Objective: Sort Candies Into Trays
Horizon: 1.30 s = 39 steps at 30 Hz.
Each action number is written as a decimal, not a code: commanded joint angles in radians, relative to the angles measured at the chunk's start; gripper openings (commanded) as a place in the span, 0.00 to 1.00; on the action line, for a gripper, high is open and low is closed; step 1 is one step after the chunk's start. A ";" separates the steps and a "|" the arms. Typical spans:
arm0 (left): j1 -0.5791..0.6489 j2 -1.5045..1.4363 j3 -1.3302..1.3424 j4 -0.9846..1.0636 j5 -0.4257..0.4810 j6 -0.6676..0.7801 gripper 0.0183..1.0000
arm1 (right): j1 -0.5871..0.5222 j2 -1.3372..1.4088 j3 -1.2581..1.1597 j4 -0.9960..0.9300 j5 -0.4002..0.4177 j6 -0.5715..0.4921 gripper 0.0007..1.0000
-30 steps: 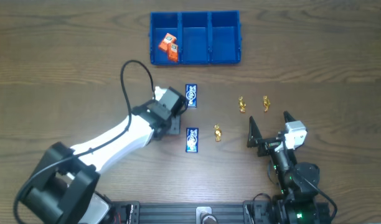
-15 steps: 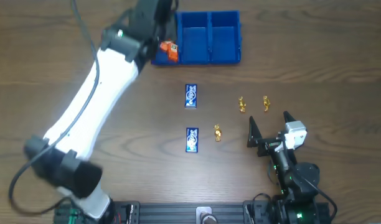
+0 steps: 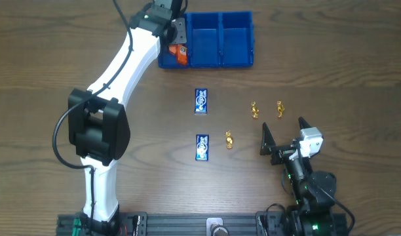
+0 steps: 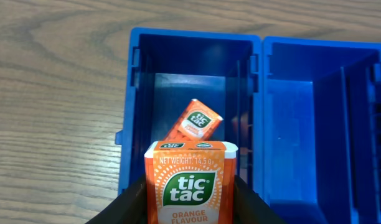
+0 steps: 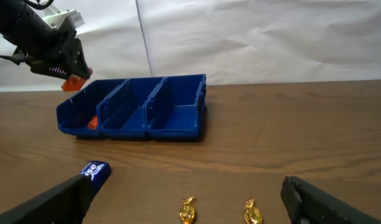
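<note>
- Farthest from the blue tray (image 3: pixel 213 64), the right gripper (image 3: pixel 282 124) sat over the table (image 3: pixel 344 72), jaws spread wide and empty.
- Between it and the tray lay three gold candies (image 3: pixel 229 139) (image 3: pixel 254 109) (image 3: pixel 279 108) and two blue packets (image 3: pixel 202 147) (image 3: pixel 201 101), all unsorted and well short of the tray.
- At the tray's left end compartment, the left gripper (image 4: pixel 189 202) hung above the opening, clamped on an upright orange mint box (image 4: pixel 190 180).
- Inside that same compartment two more orange mint boxes (image 4: pixel 198 119) lay tilted on the floor.
- Risk, as I judged it: the held box looked close to the compartment's front wall, so a release there could catch the rim and tip it onto the table.
- Dropped from height, it might also strike a box below and bounce into the tray's middle compartment.
</note>
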State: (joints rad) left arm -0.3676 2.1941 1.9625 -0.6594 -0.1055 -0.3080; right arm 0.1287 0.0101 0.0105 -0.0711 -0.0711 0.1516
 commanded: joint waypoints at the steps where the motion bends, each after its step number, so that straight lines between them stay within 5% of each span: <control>1: 0.001 -0.002 0.021 0.006 0.019 0.017 0.37 | 0.002 -0.007 -0.003 -0.005 0.005 0.004 1.00; 3: 0.001 -0.002 0.021 0.006 0.019 0.017 0.40 | 0.002 -0.007 -0.003 -0.005 0.005 0.004 1.00; 5: 0.001 -0.002 0.021 0.006 0.019 0.017 0.54 | 0.002 -0.007 -0.003 -0.005 0.005 0.004 1.00; 9: 0.001 -0.013 0.021 0.012 -0.011 0.018 1.00 | 0.002 -0.007 -0.003 -0.005 0.005 0.004 1.00; 16: 0.004 -0.262 -0.071 0.069 -0.063 0.031 1.00 | 0.002 -0.007 -0.003 -0.005 0.005 0.004 1.00; 26: 0.060 -1.023 -0.737 0.457 -0.056 0.177 1.00 | 0.002 -0.007 -0.003 -0.005 0.005 0.004 1.00; 39: 0.341 -1.853 -1.551 0.666 0.257 0.298 1.00 | 0.002 -0.007 -0.003 -0.005 0.005 0.004 1.00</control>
State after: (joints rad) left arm -0.0860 0.5102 0.5816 -0.0566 0.0017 -0.0517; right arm 0.1287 0.0101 0.0105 -0.0715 -0.0711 0.1516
